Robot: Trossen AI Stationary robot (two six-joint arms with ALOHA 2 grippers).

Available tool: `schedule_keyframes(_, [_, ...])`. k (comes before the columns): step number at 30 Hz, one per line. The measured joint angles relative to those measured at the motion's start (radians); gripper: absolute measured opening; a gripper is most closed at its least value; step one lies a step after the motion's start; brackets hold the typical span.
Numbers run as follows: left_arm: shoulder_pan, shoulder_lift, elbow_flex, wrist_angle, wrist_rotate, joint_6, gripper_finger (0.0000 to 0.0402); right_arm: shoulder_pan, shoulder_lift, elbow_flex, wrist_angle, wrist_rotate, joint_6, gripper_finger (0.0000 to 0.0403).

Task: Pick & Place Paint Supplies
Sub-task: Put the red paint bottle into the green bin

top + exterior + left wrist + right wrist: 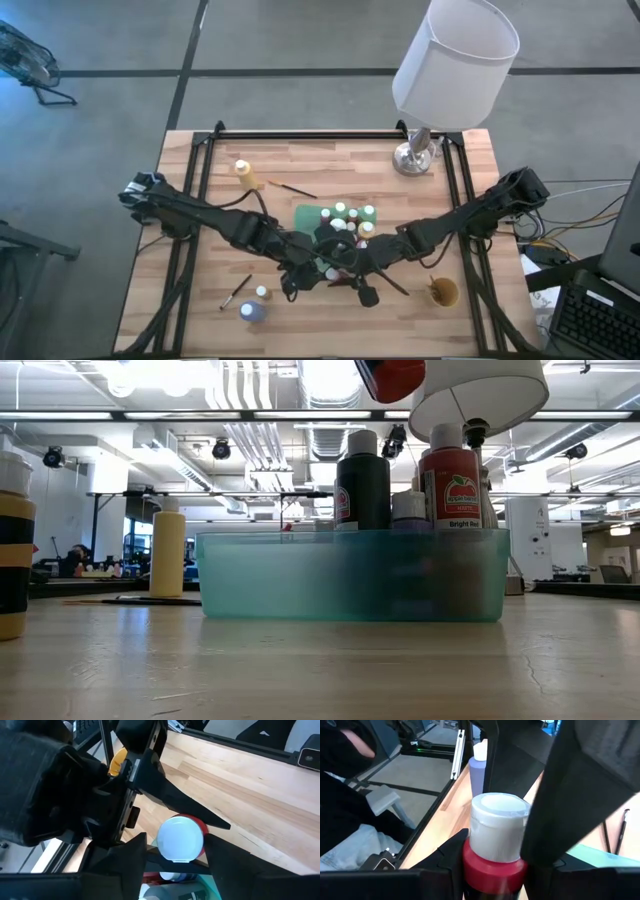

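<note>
Tugging now could twist the white-capped red plastic paint bottle (492, 865) loose above the translucent teal plastic tray (300, 580) (already crowded), since your right gripper (495, 862) clamps its shoulder while your left gripper (177, 855) straddles the cap, fingers unclenched.

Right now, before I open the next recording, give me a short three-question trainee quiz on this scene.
1. True or false: the red bottle stands on the table.
2. Which stands on the table? A) lamp B) kettle C) vase
3. Fill in: the red bottle's cap is ____.

Key:
1. False. The right gripper holds it in the air above the teal tub, with the left gripper at its cap.
2. A.
3. White.
</note>
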Motion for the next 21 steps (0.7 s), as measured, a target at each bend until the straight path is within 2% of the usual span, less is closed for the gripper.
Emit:
schedule_keyframes(10, [0.001, 0.000, 0.000, -0.009, 0.024, -0.001, 0.0117, -0.003, 0.000, 0.000, 0.003, -0.001, -0.003, 0.0137])
schedule_keyframes(15, [0.001, 0.000, 0.000, -0.010, 0.027, -0.002, 0.0118, -0.003, 0.000, 0.001, 0.004, -0.001, -0.009, 0.0135])
schedule_keyframes(21, [0.001, 0.000, 0.000, -0.006, 0.040, -0.039, 0.0153, -0.003, -0.001, 0.003, 0.012, 0.000, -0.006, 0.0137])
